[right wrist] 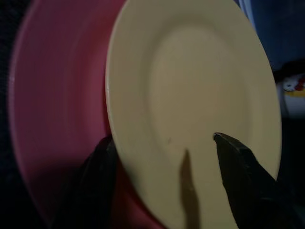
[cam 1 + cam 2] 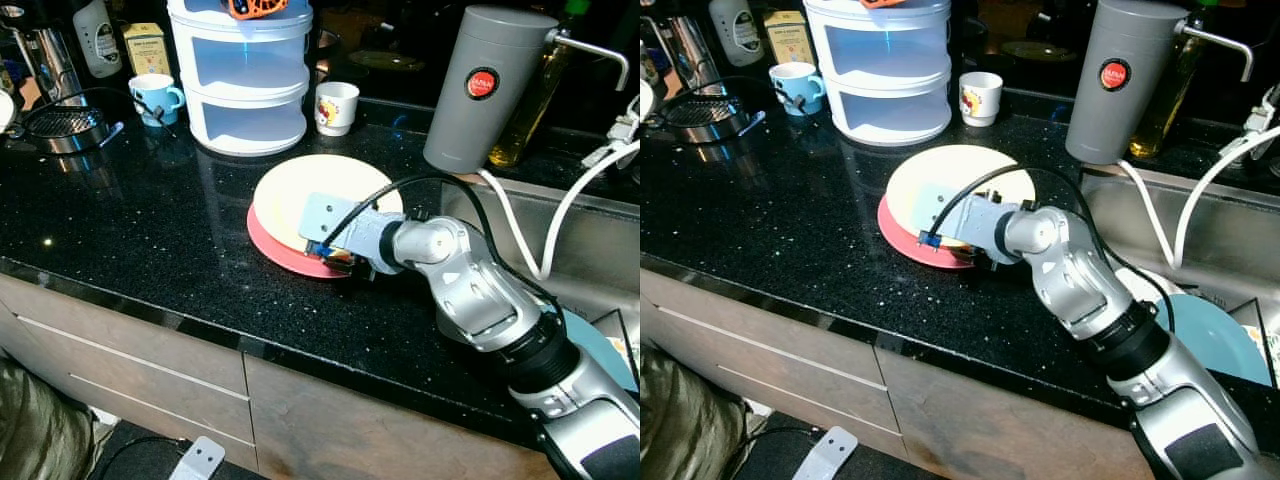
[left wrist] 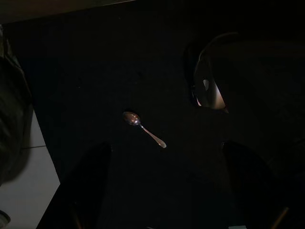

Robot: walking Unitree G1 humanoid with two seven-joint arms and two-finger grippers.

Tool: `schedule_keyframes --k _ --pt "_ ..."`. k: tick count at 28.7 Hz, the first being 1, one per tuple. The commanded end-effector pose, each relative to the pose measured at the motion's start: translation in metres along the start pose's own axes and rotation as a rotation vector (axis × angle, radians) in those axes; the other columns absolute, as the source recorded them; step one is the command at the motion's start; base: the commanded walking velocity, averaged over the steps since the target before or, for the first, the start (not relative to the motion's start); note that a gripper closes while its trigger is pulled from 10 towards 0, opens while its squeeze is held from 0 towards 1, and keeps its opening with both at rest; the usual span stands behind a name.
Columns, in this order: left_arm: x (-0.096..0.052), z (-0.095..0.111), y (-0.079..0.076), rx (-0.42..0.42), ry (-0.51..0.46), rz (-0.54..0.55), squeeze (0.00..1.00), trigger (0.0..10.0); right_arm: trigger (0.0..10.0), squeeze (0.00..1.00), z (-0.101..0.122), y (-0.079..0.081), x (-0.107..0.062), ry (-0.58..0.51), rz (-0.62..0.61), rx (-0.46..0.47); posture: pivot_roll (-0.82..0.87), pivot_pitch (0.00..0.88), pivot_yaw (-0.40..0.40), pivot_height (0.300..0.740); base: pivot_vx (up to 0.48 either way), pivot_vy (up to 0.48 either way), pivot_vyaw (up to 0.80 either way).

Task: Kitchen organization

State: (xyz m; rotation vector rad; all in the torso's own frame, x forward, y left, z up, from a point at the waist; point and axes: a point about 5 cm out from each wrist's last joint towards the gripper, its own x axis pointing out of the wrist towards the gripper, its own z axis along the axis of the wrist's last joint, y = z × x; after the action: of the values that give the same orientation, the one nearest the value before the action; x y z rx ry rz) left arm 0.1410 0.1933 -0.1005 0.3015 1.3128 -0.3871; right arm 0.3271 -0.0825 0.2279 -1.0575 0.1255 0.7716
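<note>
With the yellow plate (image 2: 325,195) stacked on the pink plate (image 1: 57,114) mid-counter, nearer the sink-side edge, the right gripper (image 1: 162,157) is spread astride its near rim, so fingers should prob. be closed w/o catching the pink one.

From my seat I can make out very little lettering. The grey cylindrical appliance (image 2: 484,88) at two o'clock on the table carries a round red badge (image 2: 482,83) with small white lettering, too small for me to read. The white bottle (image 2: 97,38) at eleven o'clock has a label, and the yellow box (image 2: 147,46) beside it shows print, both illegible. The white cup (image 2: 335,107) bears a cartoon picture, no words.
</note>
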Motion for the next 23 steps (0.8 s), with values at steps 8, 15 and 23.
schedule_keyframes --k 8,15,23 --pt "0.001 -0.004 -0.006 0.002 0.013 -0.024 0.0 10.0 0.0 0.0 0.002 0.01 0.008 -0.011 -0.128 -0.038 -0.02 0.0 -0.049 0.74 0.0 0.0 0.0" --pt "0.002 -0.004 -0.006 0.001 0.013 -0.025 0.0 10.0 0.0 0.0 0.009 0.003 0.008 -0.083 -0.307 -0.066 -0.02 0.0 -0.048 0.74 0.0 0.0 0.0" --pt "0.002 -0.004 -0.006 0.002 0.013 -0.026 0.0 10.0 0.0 0.0 0.014 -0.01 0.002 -0.156 -0.501 -0.072 -0.02 0.0 -0.047 0.74 0.0 0.0 0.0"
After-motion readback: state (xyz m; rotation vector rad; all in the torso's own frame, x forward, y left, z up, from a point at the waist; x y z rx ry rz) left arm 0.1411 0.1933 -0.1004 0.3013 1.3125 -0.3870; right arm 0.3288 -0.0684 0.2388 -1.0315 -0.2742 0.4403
